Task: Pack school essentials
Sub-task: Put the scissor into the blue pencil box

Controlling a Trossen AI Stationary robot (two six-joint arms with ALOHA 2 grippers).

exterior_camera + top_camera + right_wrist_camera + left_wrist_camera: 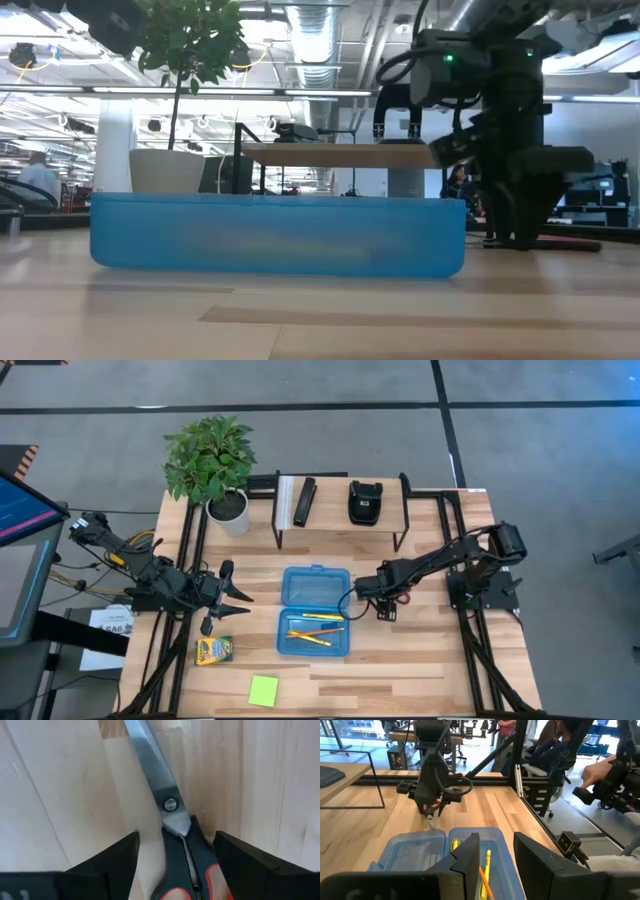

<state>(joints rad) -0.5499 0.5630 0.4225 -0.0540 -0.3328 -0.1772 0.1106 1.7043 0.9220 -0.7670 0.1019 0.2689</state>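
The red-handled scissors (170, 805) lie flat on the wooden table, just right of the open blue case (315, 610), blades shut. My right gripper (175, 845) points down over them, open. Its fingers stand on either side of the black handle necks just behind the pivot, without plainly touching. Orange and yellow pencils (315, 630) lie in the case's near half. The crayon box (213, 651) and lime sticky-note pad (263, 690) lie at the near left. My left gripper (235, 592) hovers open left of the case, holding nothing.
A potted plant (210, 460) stands at the far left. A small shelf (340, 525) at the back carries a black bar (303, 500) and a black pouch (363, 502). Bare wood lies at the near right. A person's hand (600, 770) shows beyond the table's near side.
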